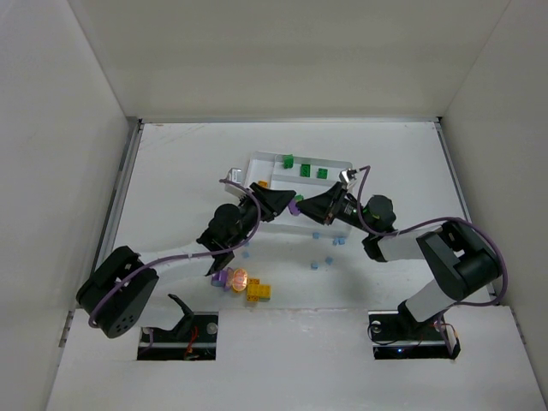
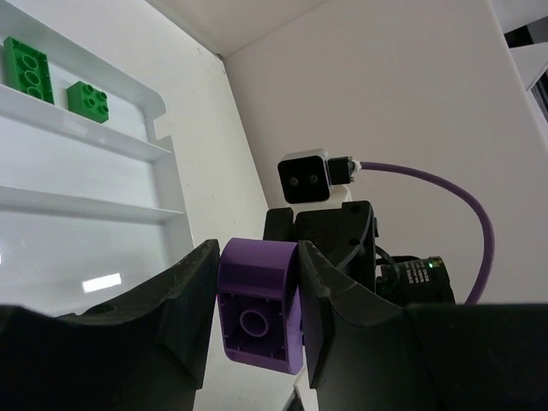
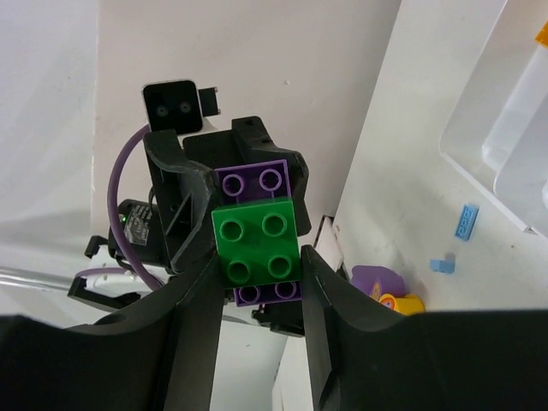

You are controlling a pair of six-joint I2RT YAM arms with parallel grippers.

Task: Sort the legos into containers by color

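Left gripper (image 2: 259,255) first: its two matte black fingers are closed narrowly on a glossy purple plastic brick (image 2: 257,312), pinching its smooth flat sides. From that wrist I see the brick's hollow underside with one round tube in it.

Opposite it, nose to nose, the right gripper (image 3: 259,261) has its curved black fingers closed against the sides of a green square plastic brick (image 3: 257,244) with four round studs. This brick is stacked on the purple one's studded face, with two purple studs showing above it and two below.

On the overhead view the two grippers meet over the near side of the white rectangular plastic tray (image 1: 254,163), so the stack hangs in the air between them, in no compartment. Thin straight dividers split the tray. Its far compartment holds three green studded bricks (image 1: 306,169), and a small orange piece (image 1: 264,183) lies at the tray's left end.

On the matte white table (image 1: 171,188), nearer than the tray, tiny light blue pieces (image 1: 328,259) lie scattered. By the left arm, yellow studded bricks (image 1: 259,291) sit just beside a rounded purple piece (image 1: 223,279).
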